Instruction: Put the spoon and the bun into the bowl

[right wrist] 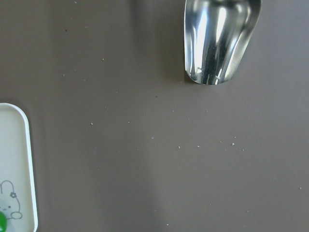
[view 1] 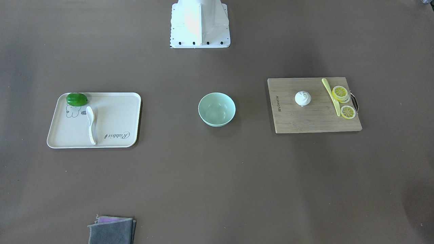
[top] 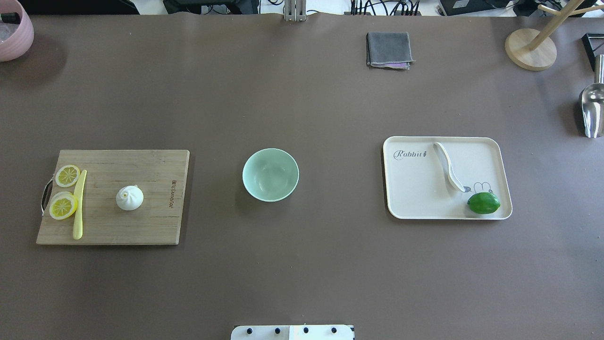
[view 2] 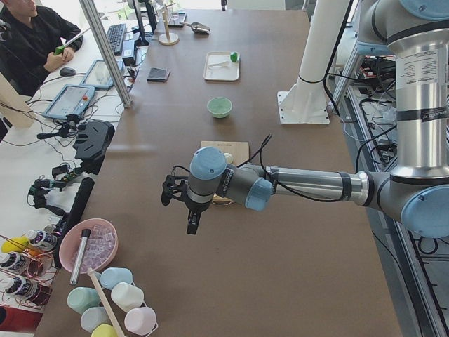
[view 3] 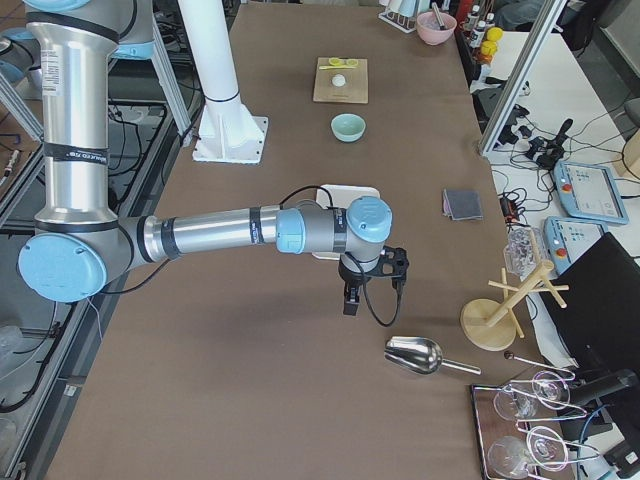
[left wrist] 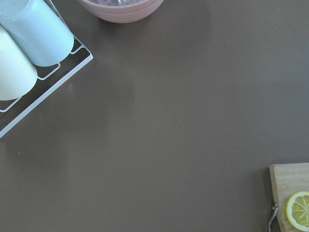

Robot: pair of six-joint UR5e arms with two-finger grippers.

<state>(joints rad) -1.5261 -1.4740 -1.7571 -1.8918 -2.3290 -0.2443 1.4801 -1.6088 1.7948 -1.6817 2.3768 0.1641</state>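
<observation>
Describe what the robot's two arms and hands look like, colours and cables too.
The left arm and right arm match: silver-grey metal tubes, pale blue round joint caps, black rings at the joints. Small printed text runs along each upright tube. The left hand and right hand are black, with a thin black cable looping at each wrist.

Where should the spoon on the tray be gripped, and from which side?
Probably the handle, from straight above, closing across its narrow width. The spoon lies flat on the tray, handle pointing away from the robot, well clear of the lime near its scoop.
</observation>
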